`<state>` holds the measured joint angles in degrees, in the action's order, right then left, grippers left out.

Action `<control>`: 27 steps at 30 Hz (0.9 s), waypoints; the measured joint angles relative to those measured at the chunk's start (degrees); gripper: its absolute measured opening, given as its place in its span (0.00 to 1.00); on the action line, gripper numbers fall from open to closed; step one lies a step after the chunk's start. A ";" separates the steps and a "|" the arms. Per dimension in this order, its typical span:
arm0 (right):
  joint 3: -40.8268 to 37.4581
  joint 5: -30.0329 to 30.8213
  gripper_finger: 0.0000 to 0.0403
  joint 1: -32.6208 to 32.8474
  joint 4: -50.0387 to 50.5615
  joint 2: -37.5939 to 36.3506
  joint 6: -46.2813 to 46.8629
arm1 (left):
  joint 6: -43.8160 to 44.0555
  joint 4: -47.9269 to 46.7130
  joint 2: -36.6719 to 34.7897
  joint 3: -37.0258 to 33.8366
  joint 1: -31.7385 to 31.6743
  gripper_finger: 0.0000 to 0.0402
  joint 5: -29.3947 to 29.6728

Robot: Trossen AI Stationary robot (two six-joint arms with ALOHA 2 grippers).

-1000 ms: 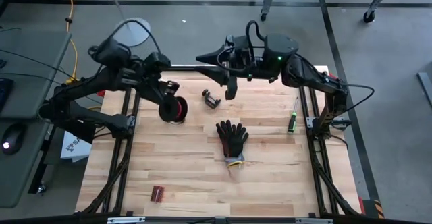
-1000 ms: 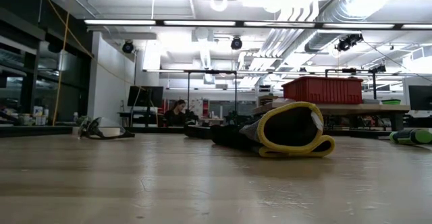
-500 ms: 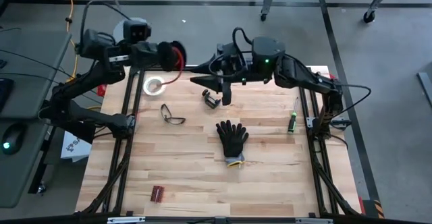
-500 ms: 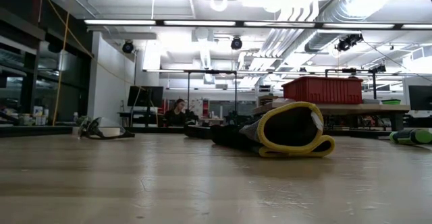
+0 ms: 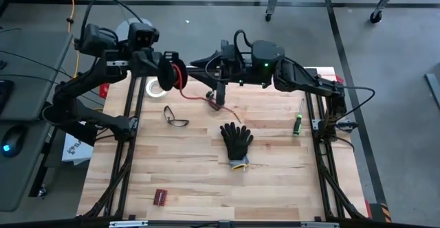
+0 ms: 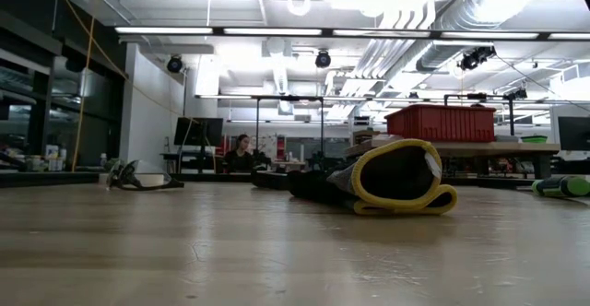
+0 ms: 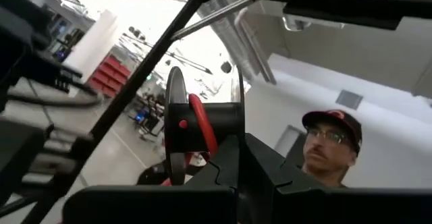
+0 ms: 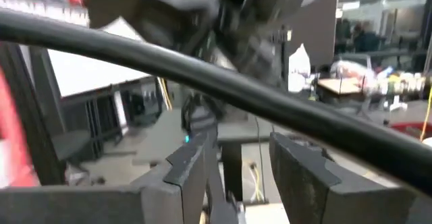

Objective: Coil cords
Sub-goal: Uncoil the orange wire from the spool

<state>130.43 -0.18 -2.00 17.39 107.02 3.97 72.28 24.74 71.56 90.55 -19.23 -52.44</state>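
The cords are one thin red cord on a small black spool (image 5: 172,73), which is up in the air over the table's far left with my left gripper (image 5: 159,64) shut on it. In the left wrist view the spool (image 7: 196,126) stands just beyond the fingers. A loose run of red cord (image 5: 203,98) hangs from the spool in the air above the table. My right gripper (image 5: 206,66) is level and open just to the right of the spool, and nothing is between its fingers (image 8: 185,170). My left gripper holds the spool by the edge of one flange (image 7: 237,137), pinched between its two shut fingers. The spool is lifted clear of the table with its axle lying level. The red cord hangs slack from it, clear of the wood.
On the table lie a black glove (image 5: 237,140), safety glasses (image 5: 175,117), a white tape ring (image 5: 157,86), a small black clamp (image 5: 217,103), a green screwdriver (image 5: 298,121) and a small red item (image 5: 160,197). A person (image 7: 331,146) stands beyond the table.
My left gripper has risen a little higher over the table toward its far left with the spool and has rolled. The spool is lifted clear, and a run of cord now hangs loose in the air. My right gripper has gone toward the table's left, closer to the spool.
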 joint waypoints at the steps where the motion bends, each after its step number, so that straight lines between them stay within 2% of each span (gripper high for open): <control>1: 0.00 -0.15 0.37 0.00 -0.57 -0.08 0.02 | -1.04 -0.69 -0.06 0.02 0.16 0.01 0.19; 4: 0.02 -2.11 0.36 0.19 -0.95 -0.11 -0.19 | -3.58 -1.64 0.54 0.02 0.30 0.01 0.45; 6: 0.00 -3.92 0.32 0.69 -1.39 -0.07 -0.49 | -4.42 -1.98 1.11 0.02 0.30 0.01 1.00; 11: 0.00 -4.42 0.04 1.99 -2.19 -0.09 -1.69 | -5.49 -2.00 2.29 0.02 0.27 0.01 1.92; 20: 0.00 -7.71 0.00 3.11 -2.17 -0.09 -1.49 | -8.74 -2.09 3.77 0.02 0.22 0.01 2.77; 27: 0.00 -14.92 0.00 3.56 -3.48 -0.15 -1.41 | -13.83 -2.94 3.30 -0.01 -2.53 0.01 -0.58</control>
<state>130.43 -15.10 1.56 13.92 106.87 2.57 58.45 21.79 74.86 90.54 -21.77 -53.01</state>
